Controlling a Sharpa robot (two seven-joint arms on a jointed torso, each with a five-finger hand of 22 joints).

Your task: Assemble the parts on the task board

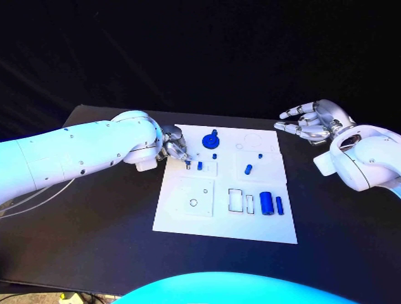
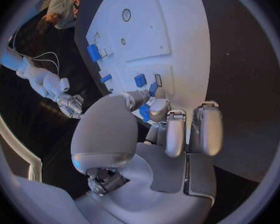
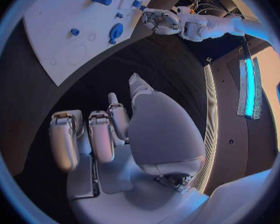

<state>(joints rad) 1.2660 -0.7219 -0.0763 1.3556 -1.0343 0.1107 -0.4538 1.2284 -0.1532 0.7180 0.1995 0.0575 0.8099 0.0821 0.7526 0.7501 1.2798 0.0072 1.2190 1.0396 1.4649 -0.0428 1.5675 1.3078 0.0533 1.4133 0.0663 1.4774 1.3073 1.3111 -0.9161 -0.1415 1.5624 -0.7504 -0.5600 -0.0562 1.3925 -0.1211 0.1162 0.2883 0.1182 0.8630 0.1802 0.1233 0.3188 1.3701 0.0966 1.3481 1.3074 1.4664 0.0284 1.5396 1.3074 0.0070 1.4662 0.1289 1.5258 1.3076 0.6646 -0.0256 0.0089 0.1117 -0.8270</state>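
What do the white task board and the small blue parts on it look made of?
The flat white task board looks like matte plastic: an even surface without glare, with shallow cut recesses. The small blue parts, such as the blue cylinder, look like smooth plastic with uniform colour, though metal can't be excluded.

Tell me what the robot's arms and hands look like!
Both arms are smooth, rounded white shells with small dark screw dots; the left arm is thick and tube-shaped, and the right arm bulges like a ball at the wrist. Thin pale cables trail beside the left arm. The left hand and right hand are silver metal, with jointed fingers ending in grey pads.
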